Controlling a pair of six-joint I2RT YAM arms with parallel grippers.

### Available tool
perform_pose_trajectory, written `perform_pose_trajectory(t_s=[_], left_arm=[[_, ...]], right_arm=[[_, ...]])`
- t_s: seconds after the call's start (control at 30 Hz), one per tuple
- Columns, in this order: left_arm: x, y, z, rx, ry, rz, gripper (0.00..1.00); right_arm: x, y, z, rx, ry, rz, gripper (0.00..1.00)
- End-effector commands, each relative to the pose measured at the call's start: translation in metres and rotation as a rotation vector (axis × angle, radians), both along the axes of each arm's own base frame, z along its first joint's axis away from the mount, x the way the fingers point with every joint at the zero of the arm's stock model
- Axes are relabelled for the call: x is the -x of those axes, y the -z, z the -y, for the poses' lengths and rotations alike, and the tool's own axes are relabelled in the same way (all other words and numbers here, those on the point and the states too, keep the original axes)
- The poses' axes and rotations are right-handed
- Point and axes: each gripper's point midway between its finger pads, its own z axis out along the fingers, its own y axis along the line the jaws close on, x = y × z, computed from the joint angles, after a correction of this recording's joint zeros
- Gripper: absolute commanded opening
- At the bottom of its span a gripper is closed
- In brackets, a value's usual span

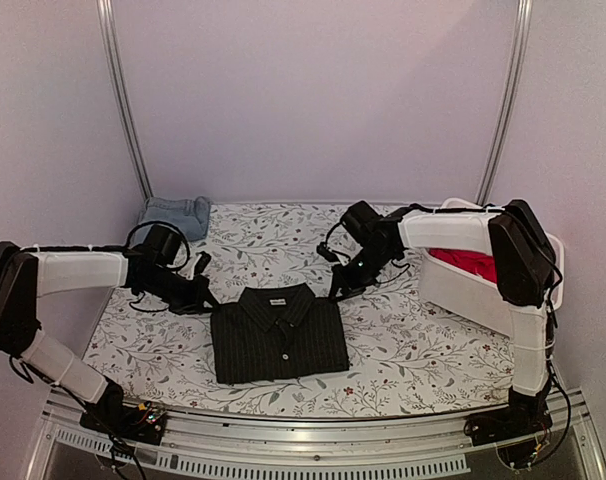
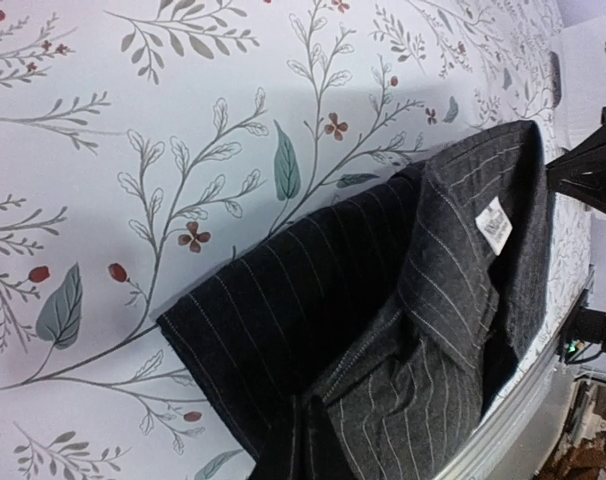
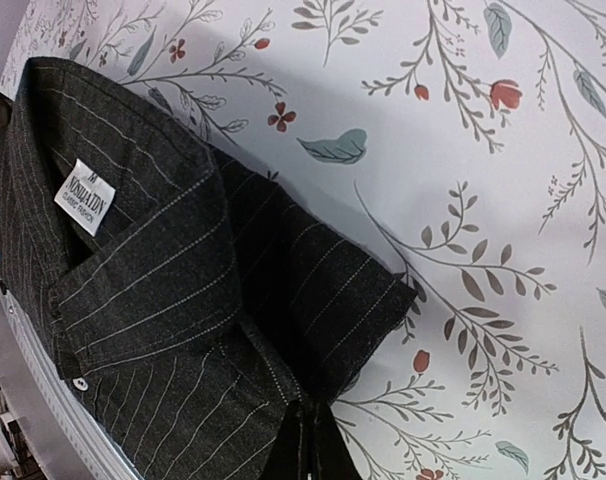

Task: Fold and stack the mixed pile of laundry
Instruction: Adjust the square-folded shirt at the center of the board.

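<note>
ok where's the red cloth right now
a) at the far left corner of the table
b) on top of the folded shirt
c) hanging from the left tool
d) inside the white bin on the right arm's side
d, the red cloth shows over the rim of the white bin, while the far left corner holds only the light blue denim piece.

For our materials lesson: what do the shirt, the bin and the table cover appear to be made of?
Shirt: woven cloth, matte, fine pinstripes and stitched collar. Bin: likely plastic, smooth white rigid walls. Table cover: printed floral sheet; cloth or vinyl unclear.
</note>
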Motion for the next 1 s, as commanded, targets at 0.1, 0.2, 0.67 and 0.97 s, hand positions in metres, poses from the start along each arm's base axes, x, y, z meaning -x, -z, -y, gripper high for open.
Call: perform_pose_trajectory(t_s=[0.1, 0.2, 0.67, 0.97], left_arm=[[-0.009, 0.035, -0.020, -0.087, -0.086, -0.057, 0.00], [-0.017, 0.048, -0.030, -0.138, -0.134, -0.066, 0.00], [-0.066, 0.071, -0.030, -0.206, -0.152, -0.060, 0.00], [-0.098, 0.019, -0.041, -0.150, -0.201, 0.050, 0.45]], right_arm=[[-0.032, -0.008, -0.004, -0.026, 0.045, 0.074, 0.00], [-0.038, 0.013, -0.001, 0.012, 0.065, 0.074, 0.00], [-0.068, 0.050, 0.010, 0.048, 0.170, 0.047, 0.00], [-0.091, -0.034, -0.006, -0.102, 0.163, 0.140, 0.49]])
